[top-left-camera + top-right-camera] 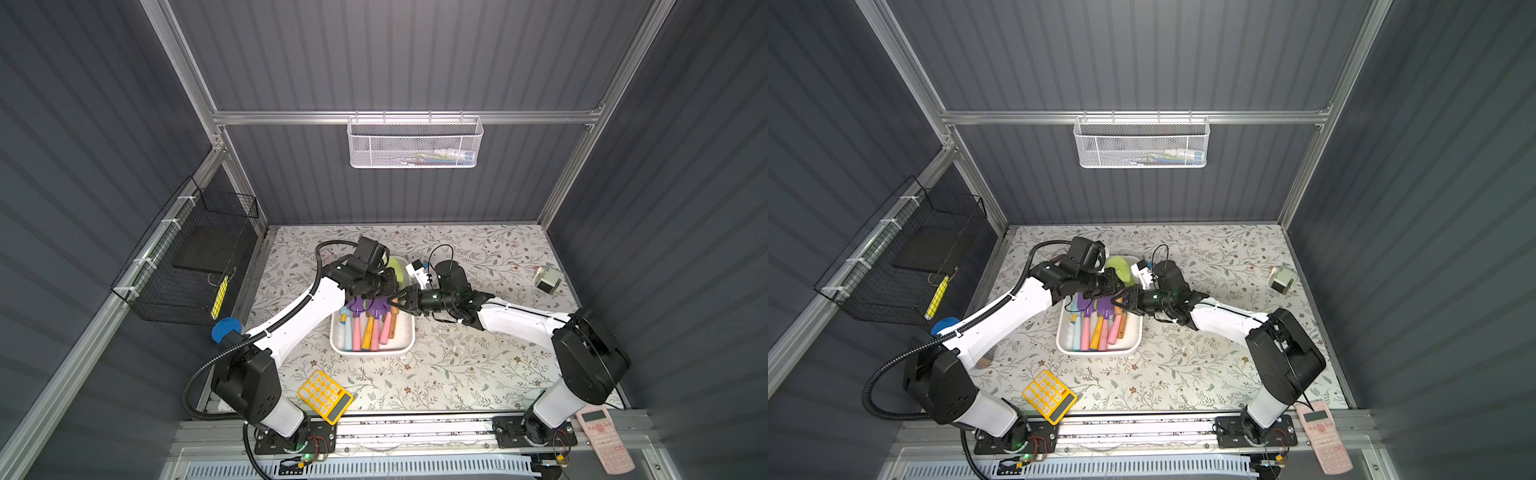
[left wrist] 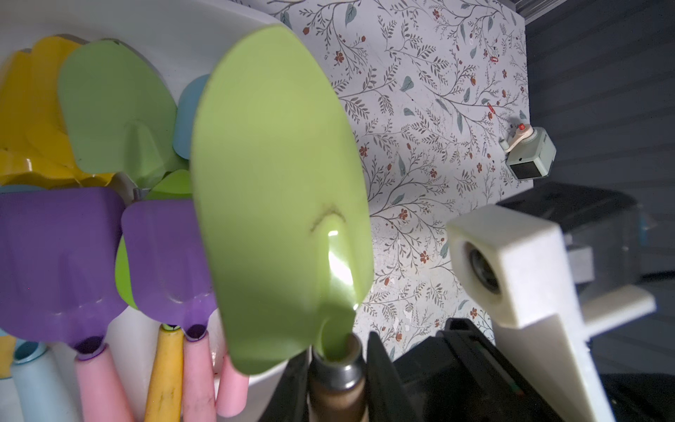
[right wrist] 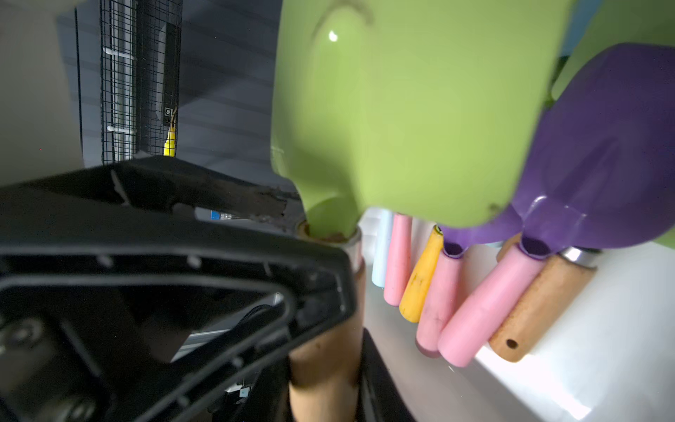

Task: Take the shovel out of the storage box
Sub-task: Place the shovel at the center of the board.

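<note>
Green shovel (image 2: 277,190), wooden handle, aloft over white storage box (image 1: 405,345).

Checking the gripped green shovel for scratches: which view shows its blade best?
The left wrist view: the green shovel shows its whole blade, sharp. The right wrist view crops and blurs it; in both top views it is mostly hidden.

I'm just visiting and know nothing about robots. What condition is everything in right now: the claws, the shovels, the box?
storage box, open-topped, several shovels lying inside.
green shovel, held up above the others, blade overhanging the box rim.
left gripper, shut on the green shovel's wooden handle.
right gripper, shut on that same handle.
purple shovels, lying in the storage box.
</note>
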